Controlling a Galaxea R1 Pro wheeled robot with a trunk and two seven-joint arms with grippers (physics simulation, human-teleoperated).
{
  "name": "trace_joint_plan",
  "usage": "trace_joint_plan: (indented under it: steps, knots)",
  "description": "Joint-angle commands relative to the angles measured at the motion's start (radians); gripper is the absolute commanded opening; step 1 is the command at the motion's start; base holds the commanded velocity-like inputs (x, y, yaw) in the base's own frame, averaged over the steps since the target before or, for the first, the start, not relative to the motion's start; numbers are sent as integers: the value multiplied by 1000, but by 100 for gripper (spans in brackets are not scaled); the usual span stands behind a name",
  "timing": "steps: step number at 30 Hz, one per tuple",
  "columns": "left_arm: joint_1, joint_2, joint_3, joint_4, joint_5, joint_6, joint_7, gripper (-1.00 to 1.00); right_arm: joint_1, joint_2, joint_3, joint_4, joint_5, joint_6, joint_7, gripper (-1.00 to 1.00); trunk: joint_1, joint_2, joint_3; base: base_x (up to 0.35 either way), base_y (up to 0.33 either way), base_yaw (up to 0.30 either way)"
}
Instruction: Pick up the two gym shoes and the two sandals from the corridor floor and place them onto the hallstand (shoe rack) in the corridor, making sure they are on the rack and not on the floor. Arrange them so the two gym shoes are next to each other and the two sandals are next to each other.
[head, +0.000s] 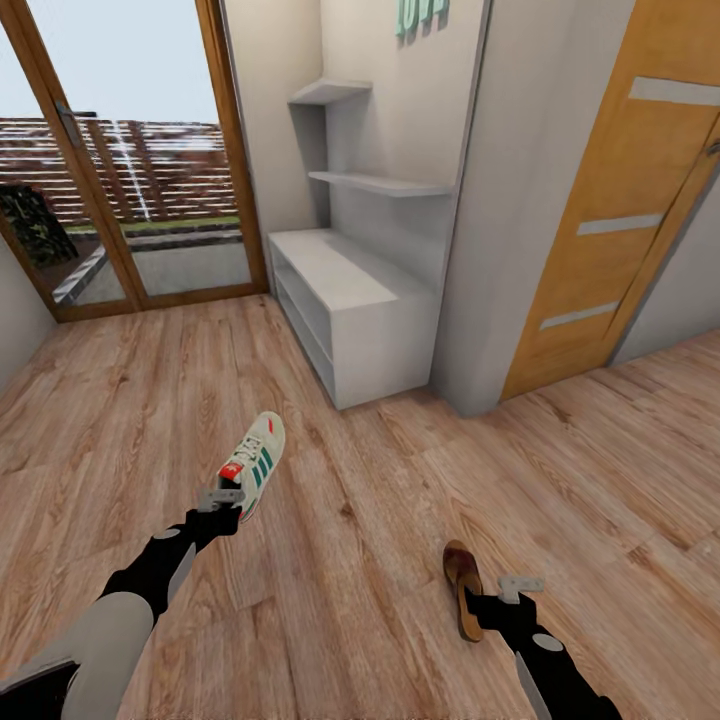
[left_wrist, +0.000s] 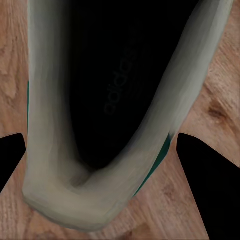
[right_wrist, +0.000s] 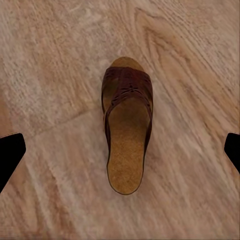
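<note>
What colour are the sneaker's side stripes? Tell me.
Green, clearest in the head view on the gym shoe.

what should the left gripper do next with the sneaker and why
Probably keep hold of it and carry it to the hallstand. The left gripper is closed on the sneaker's heel, which is held up off the floor; the hallstand is bare.

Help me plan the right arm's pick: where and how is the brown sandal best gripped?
Probably from above, pinching the sandal across its narrow width at the strap over the toe end, the raised part. It lies flat on the floor, sole down, between the right gripper's spread fingers.
</note>
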Motion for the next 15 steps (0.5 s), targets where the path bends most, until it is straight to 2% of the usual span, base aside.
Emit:
trace_joint_plan:
  steps: [1,6,7,11,15]
  knots:
    - [0,-2,9,-2,-7,6,-9,-100,0,1,-7,-1,11,3,8,100,4,-8,-6,0,0,0]
    - [0,-12,8,-2,-8,5,-8,-100,0,1,-8,1,11,3,-15,100,23,-43,-29,0,0,0]
    - [0,-19,7,-2,-9,4,-8,-100,0,3,-6,1,8,3,-106,100,27,-50,-34,0,0,0]
    - [0,-25,7,-2,-10,4,-8,-100,0,6,-4,-4,7,3,-159,100,42,-78,-53,0,0,0]
    - [-1,-30,7,-2,-11,5,-8,-100,-2,6,-3,-8,6,3,-173,100,47,-84,-74,0,0,0]
